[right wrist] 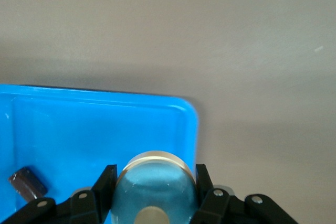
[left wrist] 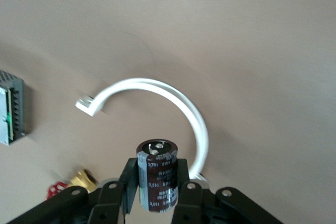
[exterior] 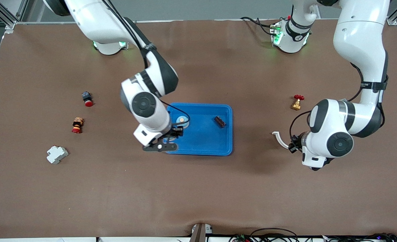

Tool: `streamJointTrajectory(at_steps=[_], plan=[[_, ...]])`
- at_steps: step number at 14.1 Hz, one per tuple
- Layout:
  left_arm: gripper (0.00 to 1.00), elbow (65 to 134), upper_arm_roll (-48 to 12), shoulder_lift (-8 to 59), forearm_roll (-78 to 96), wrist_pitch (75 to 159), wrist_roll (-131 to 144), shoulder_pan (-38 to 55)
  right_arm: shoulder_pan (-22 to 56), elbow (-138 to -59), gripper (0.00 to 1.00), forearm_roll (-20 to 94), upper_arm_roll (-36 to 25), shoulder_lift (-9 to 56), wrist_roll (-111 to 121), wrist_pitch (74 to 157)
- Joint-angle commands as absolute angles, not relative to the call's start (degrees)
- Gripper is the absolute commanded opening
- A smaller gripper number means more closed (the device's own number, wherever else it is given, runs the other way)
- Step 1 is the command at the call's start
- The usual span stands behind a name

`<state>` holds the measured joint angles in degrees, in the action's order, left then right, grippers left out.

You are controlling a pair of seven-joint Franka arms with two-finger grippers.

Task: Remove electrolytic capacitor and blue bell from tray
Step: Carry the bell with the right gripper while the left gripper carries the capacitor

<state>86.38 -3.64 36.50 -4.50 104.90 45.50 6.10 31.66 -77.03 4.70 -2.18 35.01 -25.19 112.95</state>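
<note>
Counter (exterior: 198, 195): brown, carrying some of the loose parts.
White block (exterior: 57, 154): nearest the front camera, toward the right arm's end.
Left gripper (left wrist: 157, 182): over bare counter at the left arm's end, fingers pinching the capacitor (left wrist: 157, 174).
Capacitor: dark brown cylinder, upright; pale printing on its sleeve is too small to read.
White curved clip (left wrist: 157, 90): on the counter just beside the left gripper.
Right gripper (right wrist: 155, 195): over the blue tray (exterior: 201, 148), fingers clamped on the bell (right wrist: 155, 187).
Bell: teal dome with a metal rim.
Small dark part (exterior: 219, 121): lying in the tray.
Red-handled brass valve (exterior: 297, 102): farther back, at the left arm's end.
</note>
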Motion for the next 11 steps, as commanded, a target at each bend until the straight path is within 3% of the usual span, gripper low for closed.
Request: streamJointTrajectory(at_steps=[1, 5, 11], plan=[[0.00, 86.75, -4.13, 38.49, -7.37, 104.94, 43.77, 3.79, 28.84, -81.46, 0.00, 0.55, -1.58, 29.11, -20.23, 112.06], [0.00, 86.66, -4.13, 40.86, -9.14, 106.08, 43.86, 3.87, 26.11, -84.37, 0.00, -3.34, -1.49, 24.88, -15.67, 111.97], [0.00, 88.33, -4.22, 42.10, -8.88, 109.07, 44.21, 3.87, 16.89, -94.90, 0.00, -2.55, -1.32, 18.37, 0.15, 116.88]])
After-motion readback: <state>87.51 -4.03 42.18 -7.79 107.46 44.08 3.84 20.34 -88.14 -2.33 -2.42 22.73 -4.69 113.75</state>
